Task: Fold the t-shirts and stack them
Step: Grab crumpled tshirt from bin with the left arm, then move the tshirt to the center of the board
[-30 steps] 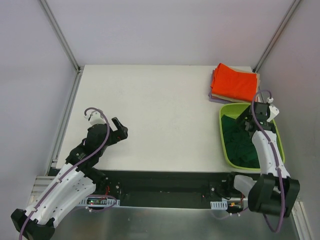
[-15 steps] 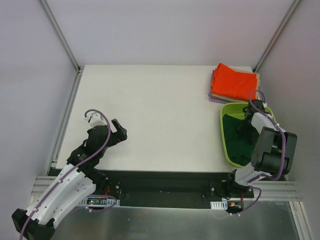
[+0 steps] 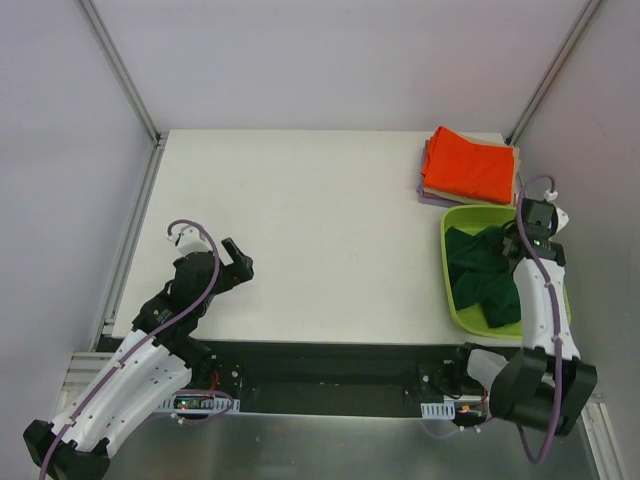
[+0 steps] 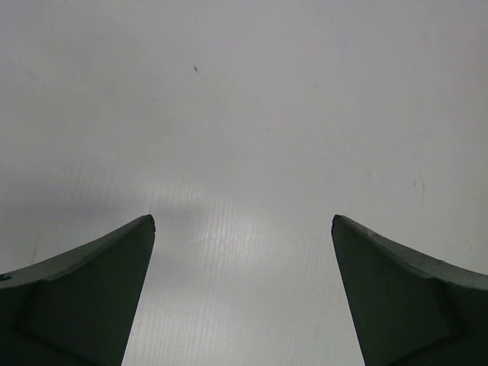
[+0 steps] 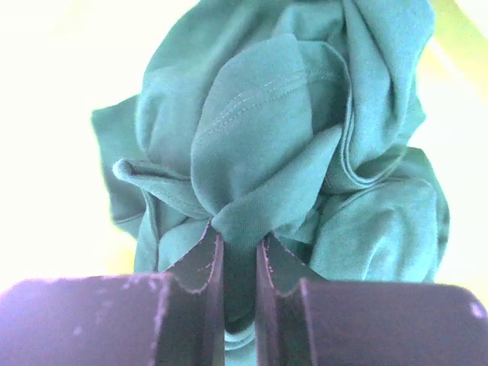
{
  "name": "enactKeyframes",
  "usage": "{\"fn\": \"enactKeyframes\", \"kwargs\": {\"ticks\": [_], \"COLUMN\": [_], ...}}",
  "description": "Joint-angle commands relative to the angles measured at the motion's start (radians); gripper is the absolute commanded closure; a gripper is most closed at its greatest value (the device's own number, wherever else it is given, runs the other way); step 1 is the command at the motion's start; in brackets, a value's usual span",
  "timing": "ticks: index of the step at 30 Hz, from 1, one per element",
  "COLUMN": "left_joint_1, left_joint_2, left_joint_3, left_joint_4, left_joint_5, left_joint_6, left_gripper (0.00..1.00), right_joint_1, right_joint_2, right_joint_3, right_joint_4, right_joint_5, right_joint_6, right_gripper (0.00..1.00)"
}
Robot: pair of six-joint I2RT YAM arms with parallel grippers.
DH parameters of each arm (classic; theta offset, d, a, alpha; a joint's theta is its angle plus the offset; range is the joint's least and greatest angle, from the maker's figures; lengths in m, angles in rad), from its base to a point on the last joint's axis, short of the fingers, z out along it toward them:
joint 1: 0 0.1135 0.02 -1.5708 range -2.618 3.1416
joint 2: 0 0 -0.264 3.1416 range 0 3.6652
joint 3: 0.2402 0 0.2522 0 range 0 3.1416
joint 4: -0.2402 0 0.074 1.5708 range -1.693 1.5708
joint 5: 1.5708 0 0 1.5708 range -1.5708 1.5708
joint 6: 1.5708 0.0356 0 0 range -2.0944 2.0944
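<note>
White table (image 3: pixel 330 220), grey walls, nothing else around the rig. The right gripper (image 5: pixel 238 244) is clamped on a pinch of the green shirt (image 5: pixel 267 137), a fold of cloth squeezed tight between its fingers, with the rest hanging bunched below it. A second ago the shirt lay crumpled in the bin (image 3: pixel 452 300) and the gripper was reaching down into it. Now the cloth is gathered into a lump and drawn up toward the fingers, though most of it still sits inside the bin. I judge the grasp has taken and the lift out has begun, so folding can start once the shirt reaches open table to the gripper's left.

Just beyond the right gripper, the orange shirt (image 3: pixel 470 165) tops the folded stack. That is where the green one should end up.

The left gripper (image 4: pixel 242 219) has not moved. Its fingers stand wide apart over bare table, holding nothing, well apart from the bin.
</note>
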Motion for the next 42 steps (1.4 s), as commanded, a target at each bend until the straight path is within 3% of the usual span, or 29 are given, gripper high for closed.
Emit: {"fn": "enactKeyframes", "kwargs": {"ticks": [1,6,10,15,21,23,26,29,31,34,36,38,42], "left_joint_1": [0.012,0.013,0.012,0.012,0.013,0.013,0.013,0.013,0.013,0.013,0.013,0.013,0.013], "left_joint_2": [-0.004,-0.007,-0.021,-0.05,-0.091,-0.102,-0.122,-0.145,-0.154,-0.151,-0.13,-0.099,-0.013], "left_joint_3": [-0.007,-0.011,-0.01,-0.016,-0.018,-0.016,-0.013,-0.013,-0.016,-0.021,-0.018,-0.011,-0.011], "left_joint_4": [0.009,0.01,0.009,0.007,-0.011,-0.028,-0.066,-0.083,-0.086,-0.086,-0.086,-0.086,-0.086], "left_joint_5": [-0.01,-0.007,0.006,0.004,-0.004,-0.022,-0.057,-0.063,-0.067,-0.067,-0.047,-0.012,0.082], "left_joint_6": [-0.011,-0.018,-0.018,-0.02,-0.034,-0.047,-0.072,-0.083,-0.09,-0.107,-0.109,-0.109,-0.106], "left_gripper": [0.01,0.01,0.01,0.01,0.01,0.01,0.01,0.01,0.01,0.01,0.01,0.01,0.01], "right_joint_1": [0.06,0.248,0.491,0.775,0.991,1.014,1.013,1.001,0.97,0.886,0.858,0.861,0.859], "right_joint_2": [-0.176,-0.208,-0.138,0.105,0.434,0.498,0.494,0.432,0.387,0.359,0.33,0.275,0.131], "right_joint_3": [0.206,0.462,0.66,0.969,1.433,1.503,1.411,1.171,0.992,0.804,0.727,0.655,0.444], "right_joint_4": [-0.06,-0.149,-0.168,-0.249,-0.333,-0.344,-0.329,-0.315,-0.3,-0.3,-0.314,-0.314,-0.234], "right_joint_5": [-0.096,-0.125,-0.111,-0.171,-0.398,-0.458,-0.405,-0.236,-0.112,-0.032,0.032,0.12,0.172], "right_joint_6": [-0.051,-0.096,-0.146,-0.247,-0.304,-0.291,-0.217,-0.194,-0.131,-0.067,-0.07,-0.083,-0.084], "right_gripper": [0.99,0.99,0.99,0.99,0.99,0.98,0.95,0.9,0.64,0.42,0.15,0.01,0.04]}}
